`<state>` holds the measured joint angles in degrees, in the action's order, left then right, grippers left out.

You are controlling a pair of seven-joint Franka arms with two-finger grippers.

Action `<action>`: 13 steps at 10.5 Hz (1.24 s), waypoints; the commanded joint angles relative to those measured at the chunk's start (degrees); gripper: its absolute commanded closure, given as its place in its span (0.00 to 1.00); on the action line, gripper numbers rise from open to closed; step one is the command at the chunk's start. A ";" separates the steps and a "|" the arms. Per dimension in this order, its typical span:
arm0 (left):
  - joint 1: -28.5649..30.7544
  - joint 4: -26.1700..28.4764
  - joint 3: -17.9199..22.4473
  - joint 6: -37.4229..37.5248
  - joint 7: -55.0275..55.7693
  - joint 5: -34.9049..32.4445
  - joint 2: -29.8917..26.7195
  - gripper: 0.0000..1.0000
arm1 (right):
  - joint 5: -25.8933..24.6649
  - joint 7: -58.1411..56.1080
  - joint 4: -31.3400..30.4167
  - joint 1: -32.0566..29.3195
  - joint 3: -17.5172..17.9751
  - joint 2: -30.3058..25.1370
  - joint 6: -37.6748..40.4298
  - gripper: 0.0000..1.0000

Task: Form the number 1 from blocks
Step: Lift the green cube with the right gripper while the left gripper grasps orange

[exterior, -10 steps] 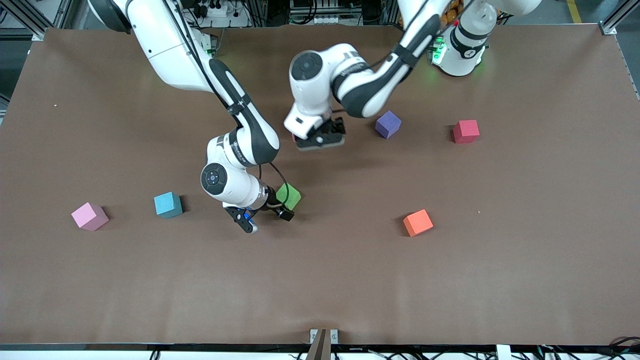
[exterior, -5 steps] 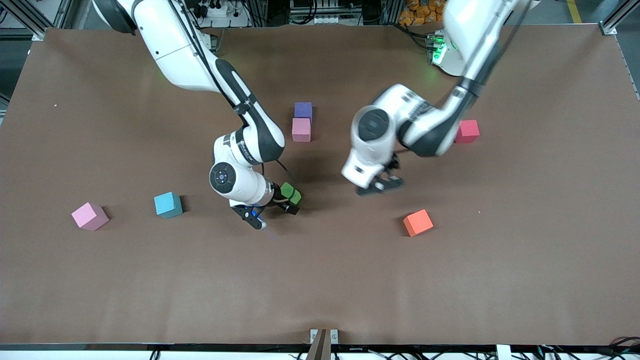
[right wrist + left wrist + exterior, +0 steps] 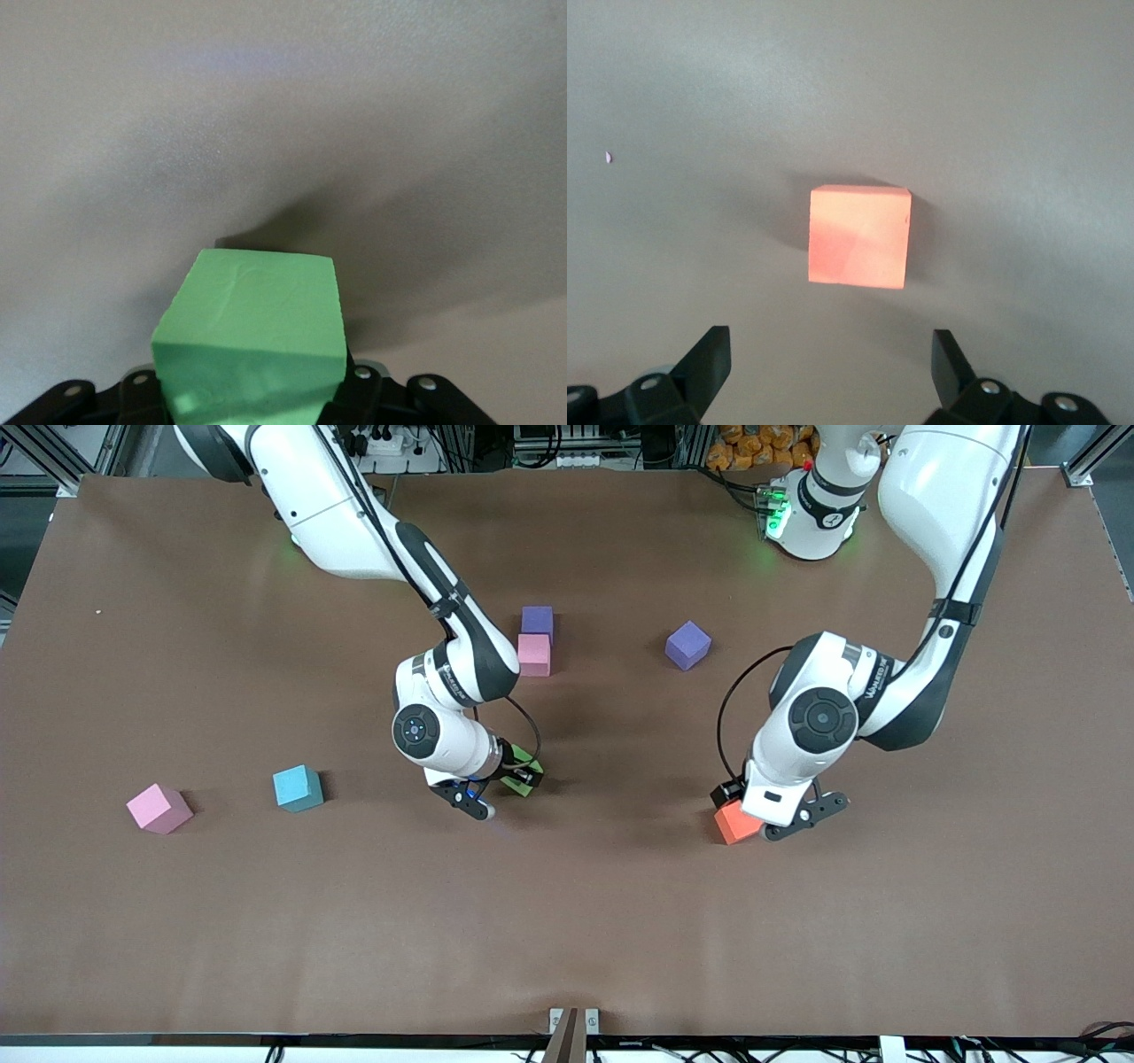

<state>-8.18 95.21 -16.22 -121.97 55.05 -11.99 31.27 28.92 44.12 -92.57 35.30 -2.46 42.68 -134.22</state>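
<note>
Front view, what's new since half a second back?

Left gripper (image 3: 772,811) has swung across from mid-surface and is now high over the orange cube (image 3: 732,824). Right gripper (image 3: 503,790) barely shifted, a touch toward the column, with the green cube (image 3: 524,763) in it.

Jaws?

Left ones are spread wide. In the left wrist view the orange cube (image 3: 859,236) sits flat on the surface (image 3: 620,921), ahead of the fingertips and not yet between them, so no grasp. The right jaws are clenched on the green cube (image 3: 252,336). A shadow on the surface past it makes me think it's lifted clear.

Where's the column?

Purple cube (image 3: 537,618) and pink cube (image 3: 534,654) are touching, around the middle and toward the edge where the bases stand. The left arm was over that spot a second ago and the pair only came into sight after it left. That's two of five.

The rest?

Light blue cube (image 3: 297,788) is alone toward the right arm's end. A second pink cube (image 3: 158,808) is closer still to that edge, and a second purple cube (image 3: 688,645) is loose toward the left arm's end, uncovered now that the arm has moved.

Meaning?

Both arms are working at once. Green is probably the third cube, going against the pink face nearer the front edge. Orange looks lined up as fourth, but the left jaws still need to drop around it.
</note>
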 commanded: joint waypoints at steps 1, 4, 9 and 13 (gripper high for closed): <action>-0.35 -1.61 0.13 -1.96 2.96 -0.05 3.52 0.00 | 0.27 -2.36 -0.24 0.46 0.00 -2.23 2.99 0.52; -0.52 -2.31 1.10 -1.96 3.57 -0.05 5.37 0.00 | -9.35 -15.17 -9.35 2.31 -0.08 -11.97 4.06 0.49; -0.61 -2.31 2.68 -5.03 3.75 -1.10 7.22 0.00 | -18.54 -13.46 -13.33 9.77 -0.87 -13.68 3.71 0.49; -0.52 -2.31 3.04 -7.66 3.83 -1.45 8.72 0.00 | -18.37 -12.39 -17.98 11.01 -0.70 -14.02 0.47 0.49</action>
<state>-8.32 93.98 -13.61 -128.59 57.59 -12.04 38.90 11.77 30.85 -107.05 46.02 -2.78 30.15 -131.17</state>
